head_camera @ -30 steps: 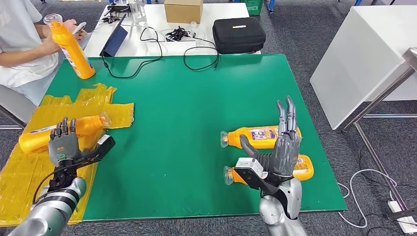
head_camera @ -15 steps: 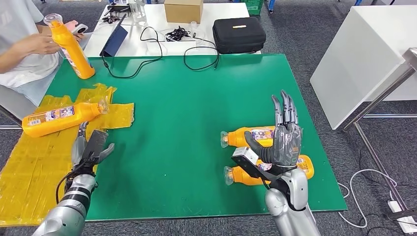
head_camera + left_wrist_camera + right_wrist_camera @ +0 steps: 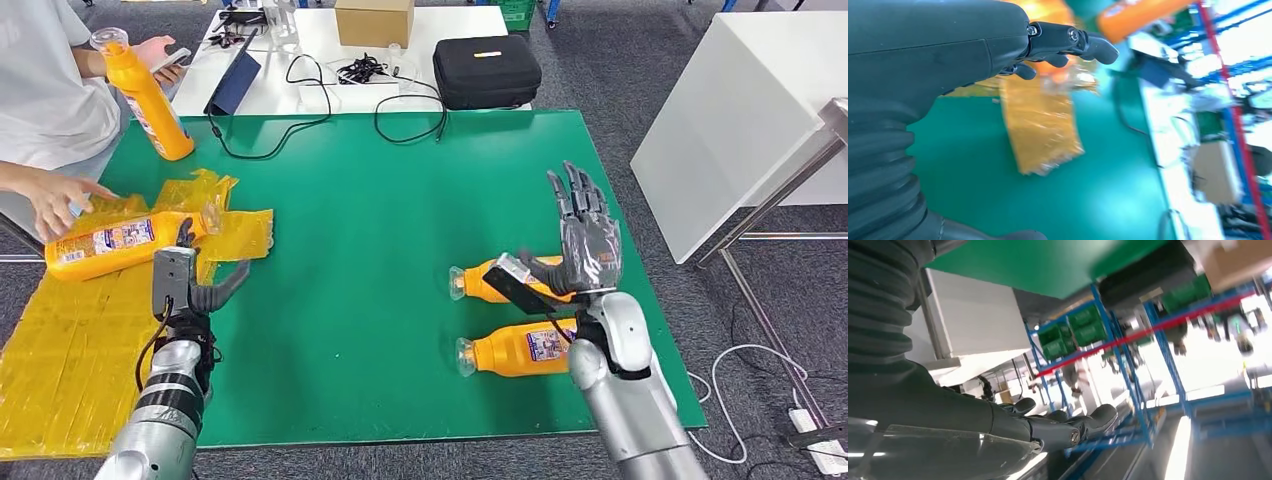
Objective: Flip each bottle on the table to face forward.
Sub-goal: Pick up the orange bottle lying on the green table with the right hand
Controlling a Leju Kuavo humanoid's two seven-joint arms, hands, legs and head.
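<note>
Two orange bottles lie on their sides at the right of the green table (image 3: 380, 200). The nearer bottle (image 3: 520, 347) shows its label. My right hand (image 3: 585, 245) hovers open, fingers stretched, over the farther bottle (image 3: 478, 282) and hides most of it. A third bottle (image 3: 120, 240) lies label-up on a yellow plastic sheet (image 3: 60, 340) at the left, with a person's hand (image 3: 60, 195) reaching to it. My left hand (image 3: 190, 285) is open at the near side of that bottle's neck, holding nothing. In the left wrist view its fingers (image 3: 1088, 42) point over the yellow sheet (image 3: 1043, 120).
A fourth orange bottle (image 3: 145, 100) stands upright at the far left corner, beside a seated person. Behind the green table, a white table carries a black case (image 3: 487, 70), a cardboard box (image 3: 373, 20) and cables (image 3: 300, 115). A white cabinet (image 3: 740, 110) stands to the right.
My right hand sank and moved away from the nearer right bottle, uncovering it. My left hand drew back from the left bottle and turned. A person's hand reached toward that bottle.
</note>
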